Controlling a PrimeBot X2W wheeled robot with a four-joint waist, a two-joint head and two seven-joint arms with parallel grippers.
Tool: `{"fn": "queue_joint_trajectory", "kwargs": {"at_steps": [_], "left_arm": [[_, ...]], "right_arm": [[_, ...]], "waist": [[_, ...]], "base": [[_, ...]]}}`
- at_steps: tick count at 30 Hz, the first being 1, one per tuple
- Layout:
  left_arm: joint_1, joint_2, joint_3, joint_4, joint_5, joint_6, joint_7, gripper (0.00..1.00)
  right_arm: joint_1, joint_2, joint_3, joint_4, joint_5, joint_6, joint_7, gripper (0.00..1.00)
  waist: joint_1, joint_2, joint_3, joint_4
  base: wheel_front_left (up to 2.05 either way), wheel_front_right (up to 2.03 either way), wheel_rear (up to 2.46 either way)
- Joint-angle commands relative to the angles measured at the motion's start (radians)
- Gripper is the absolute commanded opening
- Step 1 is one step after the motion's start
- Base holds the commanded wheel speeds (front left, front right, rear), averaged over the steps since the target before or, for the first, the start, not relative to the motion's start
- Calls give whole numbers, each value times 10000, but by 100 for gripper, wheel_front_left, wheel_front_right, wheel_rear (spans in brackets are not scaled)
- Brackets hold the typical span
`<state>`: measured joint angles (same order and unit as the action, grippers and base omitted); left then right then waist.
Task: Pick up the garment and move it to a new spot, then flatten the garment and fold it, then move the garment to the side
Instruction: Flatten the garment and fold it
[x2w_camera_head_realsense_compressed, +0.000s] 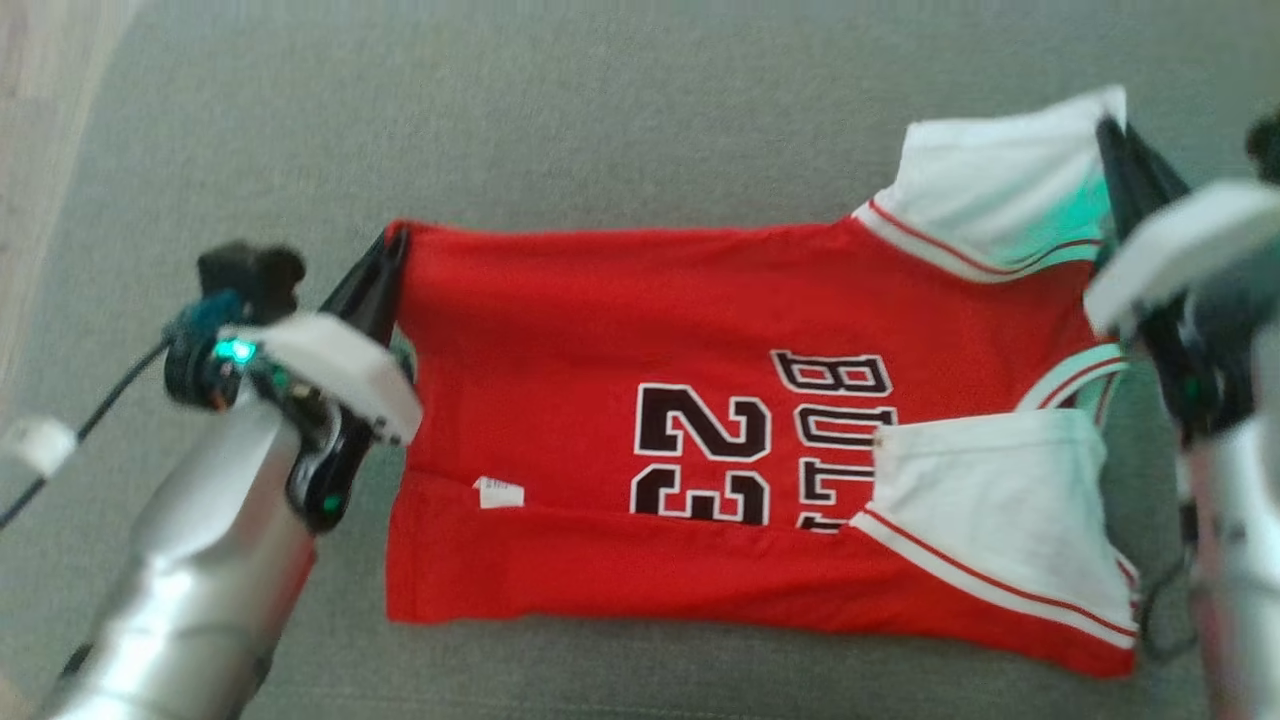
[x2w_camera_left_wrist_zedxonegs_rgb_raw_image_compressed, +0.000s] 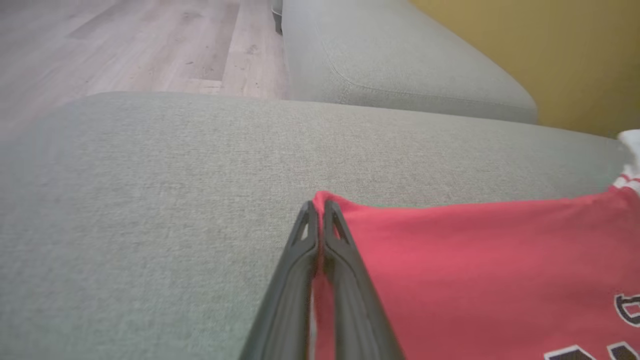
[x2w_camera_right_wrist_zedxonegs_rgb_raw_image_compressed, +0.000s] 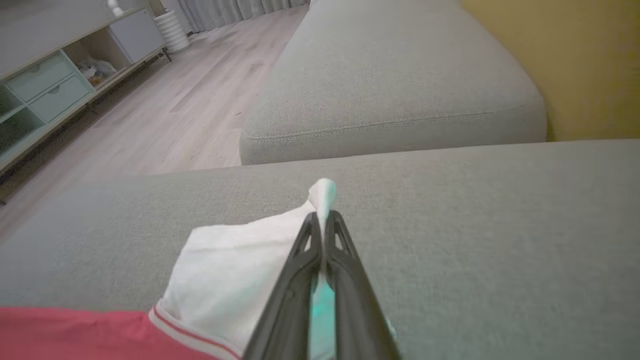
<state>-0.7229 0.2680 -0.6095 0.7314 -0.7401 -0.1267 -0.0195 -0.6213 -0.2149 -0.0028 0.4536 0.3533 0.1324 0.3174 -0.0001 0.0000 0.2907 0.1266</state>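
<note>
Left fingers (x2w_camera_left_wrist_zedxonegs_rgb_raw_image_compressed: 350, 285), garment (x2w_camera_left_wrist_zedxonegs_rgb_raw_image_compressed: 475, 270), grey sofa (x2w_camera_left_wrist_zedxonegs_rgb_raw_image_compressed: 150, 200), wooden floor (x2w_camera_left_wrist_zedxonegs_rgb_raw_image_compressed: 150, 45)

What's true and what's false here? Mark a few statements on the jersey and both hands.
1. The left hand is shut on a red corner of the jersey. True.
2. The right hand hangs open over the sofa. False: it is shut on the tip of the white sleeve.
3. The jersey is over a grey cushion. True.
4. The printed number reads 45. False: it reads 23.
</note>
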Motion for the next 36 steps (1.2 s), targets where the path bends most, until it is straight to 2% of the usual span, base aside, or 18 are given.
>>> {"fn": "queue_joint_trajectory", "kwargs": {"at_steps": [1,4,9,13,18,19,20,21,22,25,30,31,36], "left_arm": [[77,599,460,-546,-78,155,-150,0],[1176,1025,709,-1777,-332,559,-243,0],[2852,1606,1002,-3557,-647,1391,-75,0],[4155,1881,1218,-4781,-1054,1991,169,0],[5491,2036,1427,-5690,-1612,2549,461,0],[5696,2046,1420,-5788,-1702,2610,541,0],[5853,2049,1400,-5857,-1755,2654,591,0],[5982,2035,1391,-5885,-1790,2712,603,43],[6095,2007,1369,-5898,-1820,2746,606,100],[6365,1871,1367,-5907,-1791,2902,358,100],[6730,1605,1686,-6117,-1203,3369,-1238,100],[6730,1605,1686,-6117,-1203,3369,-1238,100],[6823,1479,1936,-6700,103,3925,-2305,100]], "right_arm": [[620,116,-69,-1159,60,-17,84,0],[2784,651,-514,-3585,118,-17,597,0],[5444,1386,-888,-5806,262,-17,1245,0],[7100,1610,-1048,-6477,567,-17,1412,0],[8392,1641,-985,-6152,1393,-17,1266,0],[8549,1642,-873,-6014,1474,-17,1253,9],[8677,1642,-772,-5844,1550,-17,1269,59],[8746,1643,-686,-5711,1613,-17,1232,100],[8769,1643,-600,-5642,1646,-17,1126,100],[8751,1644,-400,-5543,1688,-17,734,100],[8511,1645,-119,-6032,1126,-17,-238,100],[8511,1645,-119,-6032,1126,-17,-238,100],[8204,1645,-128,-6718,376,-17,-1133,100]], "waist": [[1,0,-454,-304],[1,0,-835,-508],[1,0,-1097,-701],[1,0,-1177,-807],[1,0,-1278,-982],[1,0,-1295,-1007],[1,0,-1313,-1015],[1,0,-1339,-1027],[1,0,-1368,-1040],[1,0,-1471,-1073],[1,0,-1726,-1085],[1,0,-1726,-1085],[1,0,-1941,-970]], "base": [[0,0,0],[0,0,0],[0,0,0],[0,0,0],[0,0,0],[0,0,0],[0,0,0],[0,0,0],[0,0,0],[0,0,0],[0,0,0],[0,0,0],[0,0,0]]}}
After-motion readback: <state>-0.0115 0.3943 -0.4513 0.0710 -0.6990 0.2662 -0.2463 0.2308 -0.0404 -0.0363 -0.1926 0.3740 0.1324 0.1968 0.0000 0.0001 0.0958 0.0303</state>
